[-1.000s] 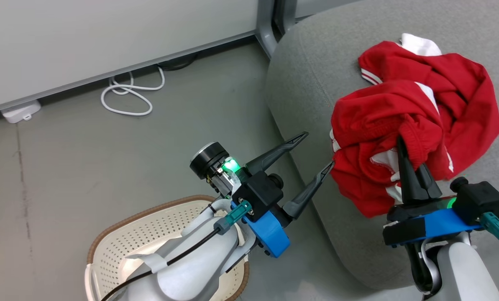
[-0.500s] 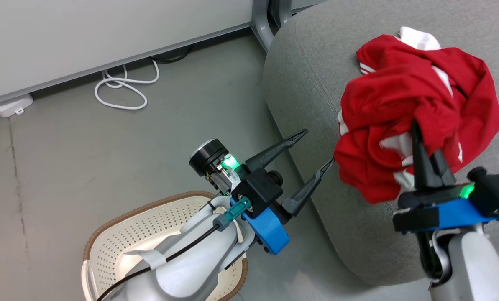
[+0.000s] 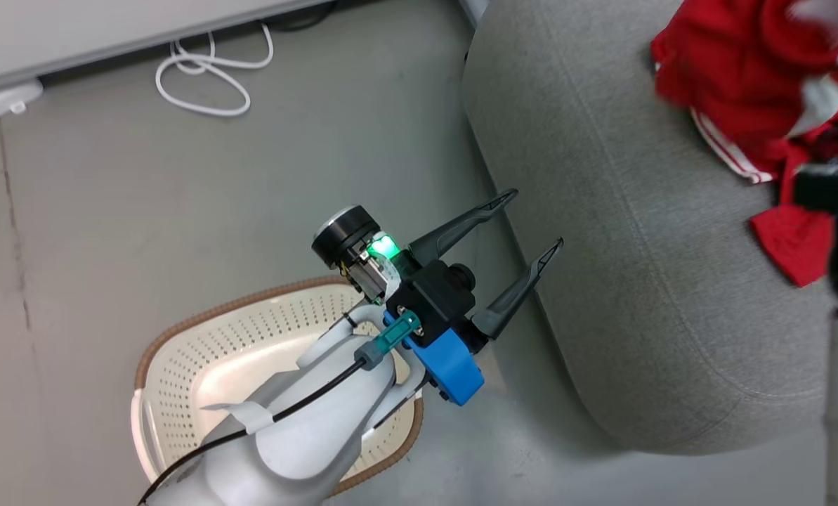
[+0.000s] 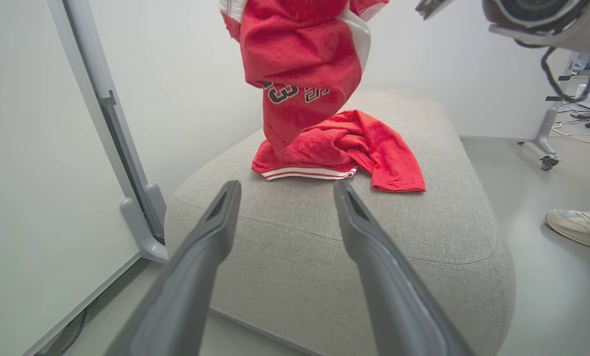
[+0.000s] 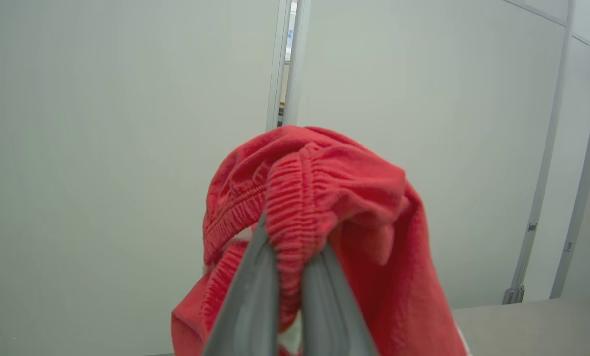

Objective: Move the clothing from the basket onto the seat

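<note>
My right gripper (image 5: 292, 227) is shut on the elastic band of a red garment (image 5: 324, 198). In the left wrist view this garment (image 4: 299, 54) hangs above the grey seat (image 4: 349, 247), and a second red piece of clothing (image 4: 344, 148) with white-striped trim lies on the cushion below it. The head view has the red clothing (image 3: 735, 77) blurred at the top right over the seat (image 3: 636, 246). My left gripper (image 3: 537, 219) is open and holds nothing, beside the seat's edge and above the basket (image 3: 201, 316). The visible part of the basket's floor is bare; my left arm covers the rest.
A coiled white cable (image 3: 204, 77) and a small white box (image 3: 4, 98) lie on the grey floor by the wall. A grey partition post (image 4: 126, 173) stands left of the seat. A person's shoe (image 4: 579, 227) and a wheeled stand leg (image 4: 547, 148) are on its right.
The head camera has shifted. My right gripper has carried its garment up and farther over the seat, toward the right edge of the head view. The left gripper stays open in place.
</note>
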Motion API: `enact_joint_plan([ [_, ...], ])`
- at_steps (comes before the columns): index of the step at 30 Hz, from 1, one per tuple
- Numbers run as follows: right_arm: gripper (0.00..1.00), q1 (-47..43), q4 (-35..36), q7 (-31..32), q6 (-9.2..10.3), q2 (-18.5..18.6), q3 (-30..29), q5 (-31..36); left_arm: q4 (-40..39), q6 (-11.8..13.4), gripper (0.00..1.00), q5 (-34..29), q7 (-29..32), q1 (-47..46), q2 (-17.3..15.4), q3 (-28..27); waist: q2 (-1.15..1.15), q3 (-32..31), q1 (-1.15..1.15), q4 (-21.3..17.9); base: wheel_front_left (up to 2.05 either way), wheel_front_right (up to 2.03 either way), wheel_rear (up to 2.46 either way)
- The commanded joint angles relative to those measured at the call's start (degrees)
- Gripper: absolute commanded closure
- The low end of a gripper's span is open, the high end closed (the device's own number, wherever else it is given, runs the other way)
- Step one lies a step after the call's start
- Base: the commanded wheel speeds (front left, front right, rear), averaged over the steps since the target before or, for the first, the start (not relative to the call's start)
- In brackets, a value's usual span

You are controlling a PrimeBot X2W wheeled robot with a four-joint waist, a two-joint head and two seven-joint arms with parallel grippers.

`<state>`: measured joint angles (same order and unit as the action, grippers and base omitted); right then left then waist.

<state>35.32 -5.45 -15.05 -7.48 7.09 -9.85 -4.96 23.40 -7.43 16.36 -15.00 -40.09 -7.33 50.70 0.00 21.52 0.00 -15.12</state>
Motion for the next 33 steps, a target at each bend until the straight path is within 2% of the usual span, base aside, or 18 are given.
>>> enact_joint_plan([
  [1, 1.0, 1.9, 0.45, -0.19, -0.03, 1.01, -0.98, 0.63, 0.0, -0.05, 0.0, -0.29, -0.27, -1.2, -0.48, 0.05, 0.0, 2.71, 0.0, 1.03, 0.0, 0.0, 0.0],
  [11, 1.0, 14.92, -1.35, -0.19, -0.02, 10.81, -12.55, 0.31, -0.07, -0.05, 0.0, -1.06, -0.27, -5.75, -2.47, 0.91, 0.0, 12.16, 0.0, 2.86, 0.0, 0.0, 0.0],
  [18, 1.0, 18.23, -10.81, -0.19, -0.02, 15.65, -17.07, -0.34, -0.12, -0.05, 0.0, -1.35, -0.27, -7.91, -2.41, 1.39, 0.0, 16.26, 0.0, 3.22, 0.0, 0.0, 0.0],
  [22, 1.0, 17.99, -16.9, -0.2, -0.03, 16.19, -17.32, -0.05, 0.07, -0.05, 0.0, -1.29, -0.27, -8.44, -2.5, 1.63, 0.0, 17.48, 0.0, 3.18, 0.0, 0.0, 0.0],
  [33, 1.0, 16.3, -34.91, -0.19, -0.02, 13.94, -17.39, -0.76, 0.35, -0.05, 0.0, -0.8, -0.27, -8.84, -2.83, 2.49, 0.0, 17.93, 0.0, 3.52, 0.0, 0.0, 0.0],
])
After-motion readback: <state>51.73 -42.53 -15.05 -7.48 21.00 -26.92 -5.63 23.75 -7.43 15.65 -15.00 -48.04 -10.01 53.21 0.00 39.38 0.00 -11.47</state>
